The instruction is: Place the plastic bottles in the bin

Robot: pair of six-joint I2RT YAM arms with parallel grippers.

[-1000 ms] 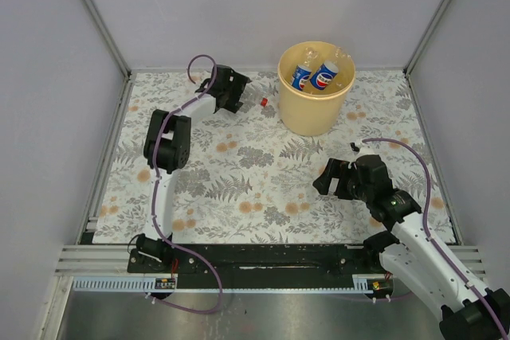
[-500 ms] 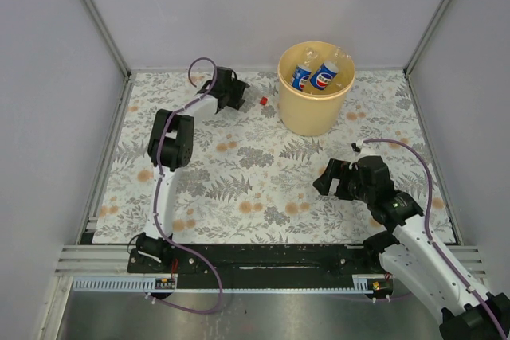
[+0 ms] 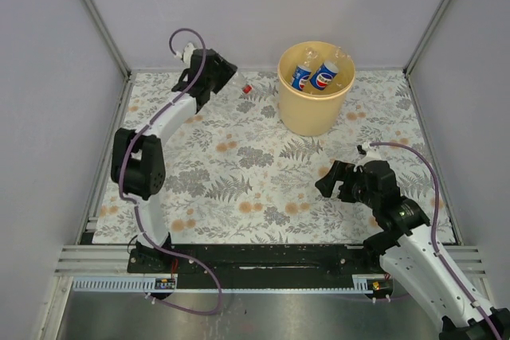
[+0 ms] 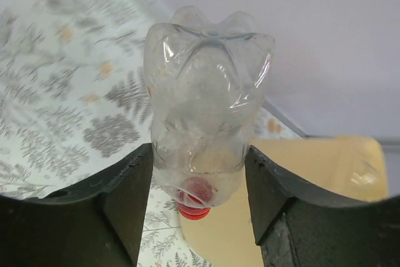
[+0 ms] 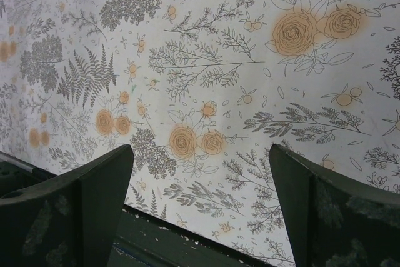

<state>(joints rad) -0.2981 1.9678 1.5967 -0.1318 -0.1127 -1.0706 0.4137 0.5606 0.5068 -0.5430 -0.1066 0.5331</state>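
Clear plastic with a red cap (image 4: 194, 193): that is the clear bottle (image 4: 206, 92) clamped in the left gripper (image 4: 200, 154). The jaws are closed partway, pressing on its body from both sides. The lobed base points toward the wrist and the capped neck sits low between the fingers. From above, the left gripper (image 3: 217, 77) hangs over the back left of the floral cover, with the bottle's cap end (image 3: 246, 88) pointing toward the bin (image 3: 315, 117).

The step in hand looks like the carry. The bottle is gripped and off the bench, but it is not yet over the bin, which stands apart to the right. The next move calls for a swing rightward until the bottle is above the rim, then a release. The thin walls look easy to squash, so the bottle could slip or pop out.

Inside the bin lie two blue-labelled bottles (image 3: 315, 76), with what seem to be clear ones behind them.

The right gripper (image 3: 331, 181) hovers low over the near right of the bench, jaws spread wide and holding nothing.
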